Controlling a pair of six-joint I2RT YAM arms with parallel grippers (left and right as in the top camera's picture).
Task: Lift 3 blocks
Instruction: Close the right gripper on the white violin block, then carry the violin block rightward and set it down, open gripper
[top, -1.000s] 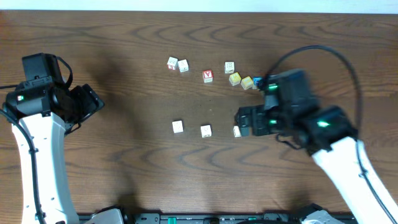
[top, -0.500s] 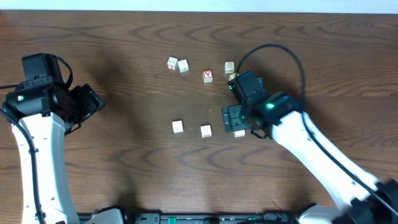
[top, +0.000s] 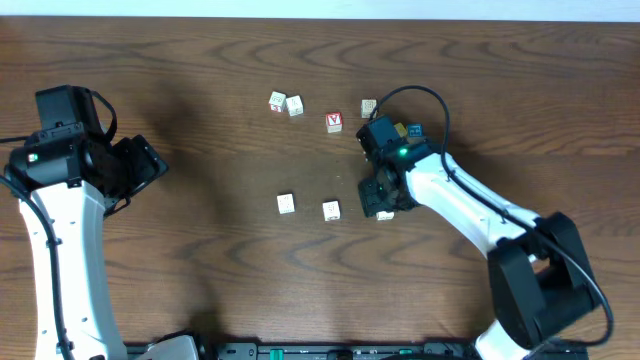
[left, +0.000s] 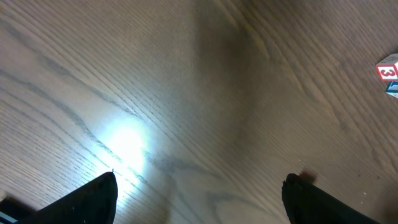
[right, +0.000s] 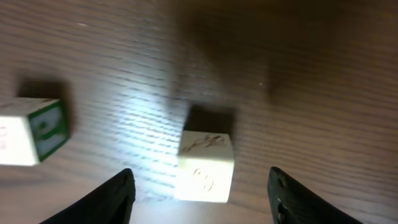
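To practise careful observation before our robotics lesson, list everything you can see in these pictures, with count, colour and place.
cream blocks: three, whitish, row at mid-table: left cream block, middle cream block, right cream block.
white letter blocks: two, white with coloured marks, far side, side by side.
red-faced block: one, red and white, far side, centre.
beige block: one, pale, far side, right of the red-faced block.
blue block: one, blue, far side, right end.
table: one, dark brown wood.
left pincer: one, black, open, over bare table at left.
right pincer: one, black, open, straddling the right cream block.
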